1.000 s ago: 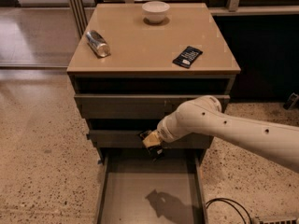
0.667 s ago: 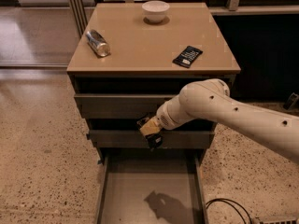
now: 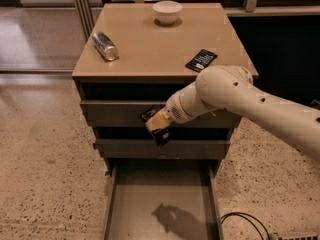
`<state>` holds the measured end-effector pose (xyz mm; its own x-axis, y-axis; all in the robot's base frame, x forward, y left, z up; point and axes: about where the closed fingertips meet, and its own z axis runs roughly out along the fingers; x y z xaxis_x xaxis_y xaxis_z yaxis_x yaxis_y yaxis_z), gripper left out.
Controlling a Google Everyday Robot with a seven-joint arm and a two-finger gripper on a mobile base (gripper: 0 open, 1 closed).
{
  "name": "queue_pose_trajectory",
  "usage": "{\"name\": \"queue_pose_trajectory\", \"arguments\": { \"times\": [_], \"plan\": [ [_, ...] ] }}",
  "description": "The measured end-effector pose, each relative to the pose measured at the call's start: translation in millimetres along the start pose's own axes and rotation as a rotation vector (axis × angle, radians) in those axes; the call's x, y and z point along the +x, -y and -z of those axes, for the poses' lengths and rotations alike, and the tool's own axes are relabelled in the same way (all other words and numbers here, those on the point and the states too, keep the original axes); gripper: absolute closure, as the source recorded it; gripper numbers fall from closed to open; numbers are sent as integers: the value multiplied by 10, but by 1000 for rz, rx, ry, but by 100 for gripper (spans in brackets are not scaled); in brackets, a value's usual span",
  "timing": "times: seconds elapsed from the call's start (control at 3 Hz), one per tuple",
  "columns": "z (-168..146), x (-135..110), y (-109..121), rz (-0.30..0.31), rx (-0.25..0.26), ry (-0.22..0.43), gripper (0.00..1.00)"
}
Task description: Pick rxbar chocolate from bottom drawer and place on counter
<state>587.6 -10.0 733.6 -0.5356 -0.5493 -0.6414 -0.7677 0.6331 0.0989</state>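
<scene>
My gripper (image 3: 157,126) hangs in front of the two upper drawer fronts, above the open bottom drawer (image 3: 160,204). It is shut on the rxbar chocolate (image 3: 161,136), a slim black bar whose ends stick out above and below the tan fingers (image 3: 156,121). The drawer's grey floor is bare except for the arm's shadow. The tan counter (image 3: 150,49) lies above and behind the gripper.
On the counter lie a wider black packet (image 3: 201,60) near the right front edge, a silver can (image 3: 105,45) on its side at the left, and a white bowl (image 3: 167,10) at the back. A black cable (image 3: 245,220) lies on the speckled floor at the lower right.
The gripper has risen with the bar from just above the bottom drawer to the level of the top drawer front. The arm's elbow has swung up.
</scene>
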Motion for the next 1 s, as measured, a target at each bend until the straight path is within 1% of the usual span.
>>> {"name": "queue_pose_trajectory", "arguments": {
  "times": [0.33, 0.67, 1.0],
  "plan": [
    [151, -178, 64, 18, -2, -11, 100],
    [548, -634, 149, 61, -5, -2, 100],
    [887, -1071, 219, 91, -51, 31, 100]
  ]
}}
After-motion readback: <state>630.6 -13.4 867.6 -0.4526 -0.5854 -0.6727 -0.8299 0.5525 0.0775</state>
